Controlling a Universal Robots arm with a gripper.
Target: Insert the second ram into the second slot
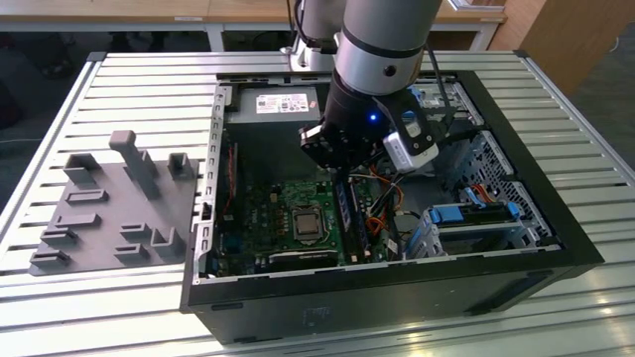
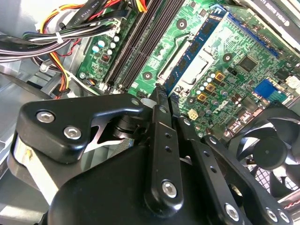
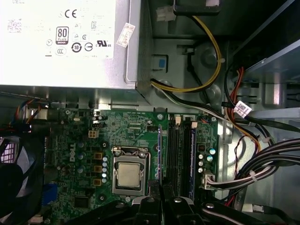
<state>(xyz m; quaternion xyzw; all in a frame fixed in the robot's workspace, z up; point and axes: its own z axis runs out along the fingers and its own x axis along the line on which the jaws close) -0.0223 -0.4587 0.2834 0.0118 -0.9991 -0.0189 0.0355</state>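
Observation:
The second ram point(image 2: 197, 44) is a thin blue stick with dark chips. It is held on edge by my gripper above the board, in line with the black empty slots point(image 3: 176, 159). I also see the second ram point(image 3: 161, 154) in the first wrist view and in the exterior view as the second ram point(image 1: 346, 216). Another blue stick point(image 3: 192, 159) sits in the outermost slot. My gripper point(image 2: 164, 96) hangs over one end of the second ram, its black fingers close together with the stick between them. The gripper point(image 3: 159, 187) is inside the open case, and the exterior view shows the gripper point(image 1: 343, 178) there too.
The silver power supply point(image 3: 65, 42) fills one end of the case. Cable bundles point(image 3: 243, 140) run beside the slots, and a black fan point(image 2: 267, 150) sits past the socket. Drive bays with blue clips point(image 1: 476, 216) take the exterior view's right. A grey fixture point(image 1: 109, 208) lies on the table outside.

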